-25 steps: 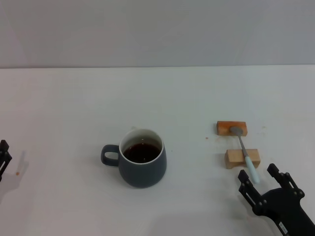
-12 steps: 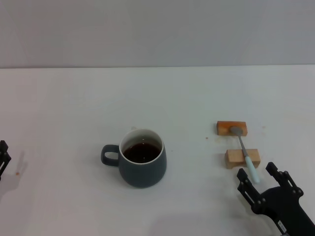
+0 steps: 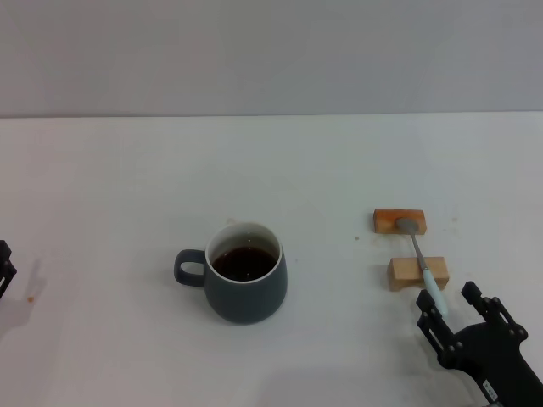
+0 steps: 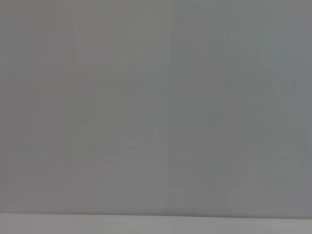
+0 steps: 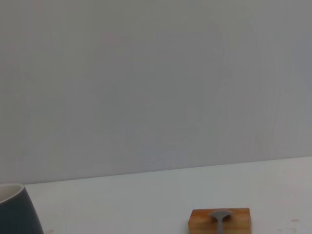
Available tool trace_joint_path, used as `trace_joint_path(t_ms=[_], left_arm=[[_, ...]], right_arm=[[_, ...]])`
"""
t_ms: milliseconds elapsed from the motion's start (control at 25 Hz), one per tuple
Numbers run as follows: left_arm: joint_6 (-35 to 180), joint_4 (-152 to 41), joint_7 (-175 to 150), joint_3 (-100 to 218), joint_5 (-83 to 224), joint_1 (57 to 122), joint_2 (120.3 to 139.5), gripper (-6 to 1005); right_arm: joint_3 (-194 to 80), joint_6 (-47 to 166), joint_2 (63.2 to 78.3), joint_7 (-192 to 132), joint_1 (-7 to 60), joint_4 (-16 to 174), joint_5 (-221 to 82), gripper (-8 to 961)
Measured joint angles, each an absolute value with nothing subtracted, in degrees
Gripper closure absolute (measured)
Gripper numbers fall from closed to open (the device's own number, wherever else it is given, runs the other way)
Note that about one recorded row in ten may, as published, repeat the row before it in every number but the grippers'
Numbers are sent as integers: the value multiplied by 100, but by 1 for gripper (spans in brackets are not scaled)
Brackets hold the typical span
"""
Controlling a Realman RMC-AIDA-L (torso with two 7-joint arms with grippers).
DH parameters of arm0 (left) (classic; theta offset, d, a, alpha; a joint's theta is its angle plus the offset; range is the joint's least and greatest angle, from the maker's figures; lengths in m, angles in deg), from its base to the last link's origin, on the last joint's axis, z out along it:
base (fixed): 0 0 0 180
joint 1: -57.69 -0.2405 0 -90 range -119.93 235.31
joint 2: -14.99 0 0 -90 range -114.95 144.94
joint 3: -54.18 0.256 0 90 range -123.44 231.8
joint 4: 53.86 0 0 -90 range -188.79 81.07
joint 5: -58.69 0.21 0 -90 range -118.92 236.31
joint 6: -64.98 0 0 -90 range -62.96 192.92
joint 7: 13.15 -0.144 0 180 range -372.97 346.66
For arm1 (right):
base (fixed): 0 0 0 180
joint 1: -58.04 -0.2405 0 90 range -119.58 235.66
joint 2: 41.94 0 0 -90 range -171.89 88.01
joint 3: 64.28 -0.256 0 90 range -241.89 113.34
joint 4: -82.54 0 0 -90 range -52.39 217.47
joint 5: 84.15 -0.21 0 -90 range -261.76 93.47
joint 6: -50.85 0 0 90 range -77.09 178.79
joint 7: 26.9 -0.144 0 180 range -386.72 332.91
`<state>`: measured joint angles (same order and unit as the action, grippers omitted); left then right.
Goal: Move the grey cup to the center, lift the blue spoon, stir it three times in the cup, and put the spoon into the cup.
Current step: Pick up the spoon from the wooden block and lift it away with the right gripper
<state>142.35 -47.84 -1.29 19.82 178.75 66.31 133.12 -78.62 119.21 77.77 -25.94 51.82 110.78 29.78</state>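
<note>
The right gripper (image 3: 451,305) sits low at the near right, just on the near side of the blue spoon (image 3: 422,266), its two black fingers spread apart and pointing away from the robot, the left finger (image 3: 427,310) close beside the spoon's pale handle tip. The left gripper (image 3: 4,267) is parked far to the left of the spoon, with only a dark sliver of it showing.

We were looking at what seemed a plain test room or lab, not a home. A bare white tabletop (image 3: 127,170) ran back to a blank grey wall (image 3: 271,51). On it stood only a few staged props: a mug (image 3: 246,284) of dark drink and a spoon (image 3: 420,259) propped across two wooden blocks (image 3: 399,221).
</note>
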Motion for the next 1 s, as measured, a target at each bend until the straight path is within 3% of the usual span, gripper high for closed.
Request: trace_joint_path(t_ms=[160, 360, 800, 1000], left_arm=[[14229, -4789, -129, 1974, 17875, 6631, 13312, 140], [14219, -4789, -129, 1972, 17875, 6630, 13312, 140], [14188, -4789, -129, 1972, 17875, 6628, 13312, 140], [14188, -4789, -129, 1973, 17875, 6621, 13312, 140]], right_arm=[[-7861, 11914, 7766, -2594, 5173, 11097, 2986, 266], [-7858, 11849, 7760, -2597, 5135, 11102, 3001, 390], [-7851, 11781, 7764, -2602, 5125, 11153, 2987, 409], [-7855, 11781, 7764, -2603, 5127, 11164, 2985, 511]])
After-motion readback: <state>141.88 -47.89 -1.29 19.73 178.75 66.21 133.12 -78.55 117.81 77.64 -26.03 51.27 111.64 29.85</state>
